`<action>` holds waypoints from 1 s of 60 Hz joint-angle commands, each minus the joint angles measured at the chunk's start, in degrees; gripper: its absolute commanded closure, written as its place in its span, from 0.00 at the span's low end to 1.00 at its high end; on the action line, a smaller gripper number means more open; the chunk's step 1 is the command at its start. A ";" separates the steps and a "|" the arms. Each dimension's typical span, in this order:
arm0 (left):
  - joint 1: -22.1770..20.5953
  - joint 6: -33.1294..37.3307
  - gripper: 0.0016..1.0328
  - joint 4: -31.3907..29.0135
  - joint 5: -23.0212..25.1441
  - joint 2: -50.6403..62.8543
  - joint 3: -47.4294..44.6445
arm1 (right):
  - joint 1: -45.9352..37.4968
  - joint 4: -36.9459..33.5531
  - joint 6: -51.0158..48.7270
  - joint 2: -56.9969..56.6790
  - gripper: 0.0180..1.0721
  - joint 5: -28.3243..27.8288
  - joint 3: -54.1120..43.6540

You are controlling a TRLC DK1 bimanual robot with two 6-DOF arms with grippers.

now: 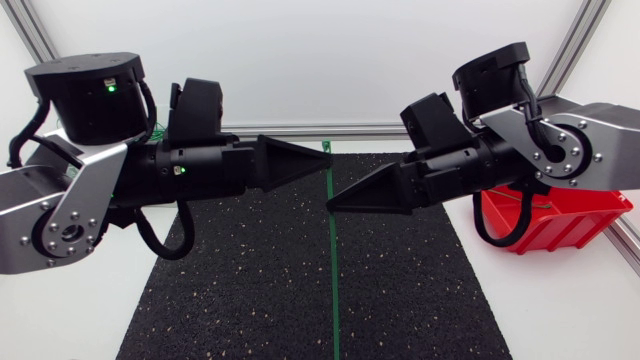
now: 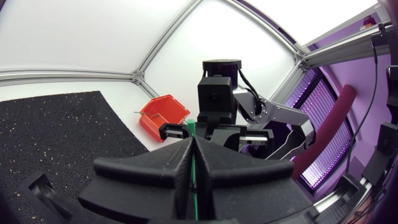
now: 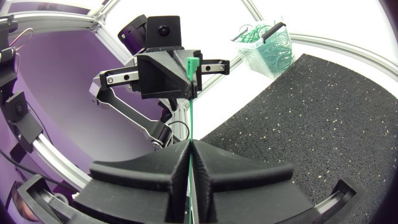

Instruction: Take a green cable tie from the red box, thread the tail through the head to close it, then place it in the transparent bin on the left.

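— Where do we see the green cable tie (image 1: 332,250)?
— Centre of frame: straight, unthreaded, running top to bottom, head uppermost.
— The red box (image 1: 580,215)?
— Right edge, mid-height.
— And our transparent bin (image 3: 273,62)?
— Upright, holding looped green ties (image 3: 252,34).

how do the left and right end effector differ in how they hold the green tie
The left end effector pinches the green cable tie close to its head; the right end effector pinches it further down the strap, the long tail running free beyond. The left points in from one side, the right from the opposite side. Both are shut on that same tie, over the black mat.
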 commanded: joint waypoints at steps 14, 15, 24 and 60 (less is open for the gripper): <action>3.97 -1.15 0.97 -5.67 4.71 1.24 2.32 | 0.99 0.75 1.54 -2.75 0.51 7.45 -1.99; 4.06 -1.06 0.97 -6.02 4.79 1.24 2.41 | 1.08 0.66 1.54 -2.84 0.48 7.63 -1.99; 5.56 -0.10 0.97 -10.59 5.67 2.39 4.43 | 3.19 -1.97 -1.54 -3.54 0.05 17.29 -1.64; 15.14 3.15 0.97 -15.25 15.34 3.62 6.10 | 16.90 -24.65 -23.87 -0.29 0.04 53.59 5.30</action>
